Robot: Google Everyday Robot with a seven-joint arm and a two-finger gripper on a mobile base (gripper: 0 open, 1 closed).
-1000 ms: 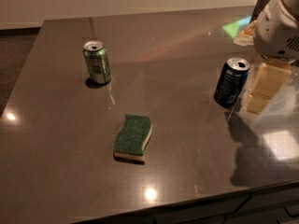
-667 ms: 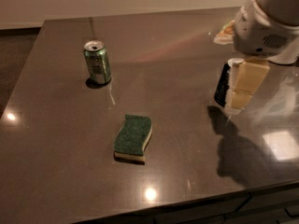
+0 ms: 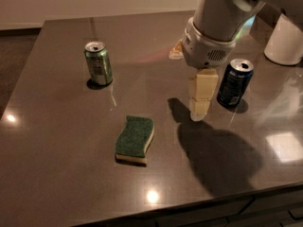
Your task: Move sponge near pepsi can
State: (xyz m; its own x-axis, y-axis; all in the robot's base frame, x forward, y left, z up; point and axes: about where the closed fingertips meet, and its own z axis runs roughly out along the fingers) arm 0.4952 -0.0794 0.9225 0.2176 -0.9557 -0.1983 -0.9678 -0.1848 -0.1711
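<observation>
The sponge (image 3: 135,138), dark green on top over pale yellow foam, lies flat on the dark table (image 3: 57,141) at the front centre. The pepsi can (image 3: 235,83), dark blue with a silver top, stands upright at the right. My gripper (image 3: 189,86) hangs over the table just left of the pepsi can and up and to the right of the sponge. It is open and empty. One beige finger (image 3: 202,94) points down near the can. The other finger (image 3: 176,52) peeks out behind the wrist.
A green soda can (image 3: 98,63) stands upright at the back left. A white rounded object (image 3: 286,39) stands at the back right corner. The table's front edge runs close below the sponge. My arm casts a shadow right of the sponge.
My arm and gripper have moved left, from beyond the pepsi can to its left side, closer to the sponge. The sponge and both cans have not moved.
</observation>
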